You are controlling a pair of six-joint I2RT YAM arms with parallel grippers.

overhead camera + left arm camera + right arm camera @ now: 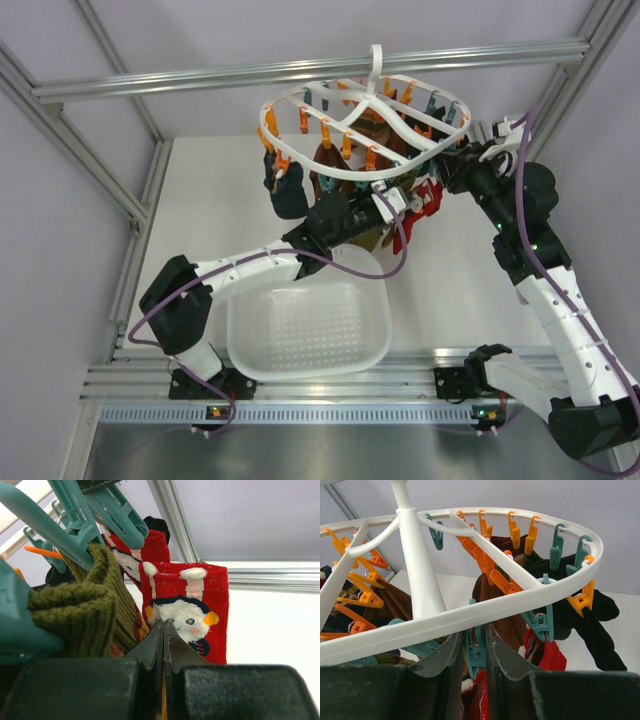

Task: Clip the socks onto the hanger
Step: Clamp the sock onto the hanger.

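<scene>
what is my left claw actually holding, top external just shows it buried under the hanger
Observer: In the left wrist view, the left claw is shut on a red sock, with the cuff and its cartoon patch sticking out past the tips.
Operator: ok and the right claw
Observer: The right wrist view shows the right claw closed on a teal clip hanging just under the hanger ring.
Operator: other red one up yet
Observer: A second red sock hangs behind the first, and its top appears to be caught in another teal clip.
</scene>
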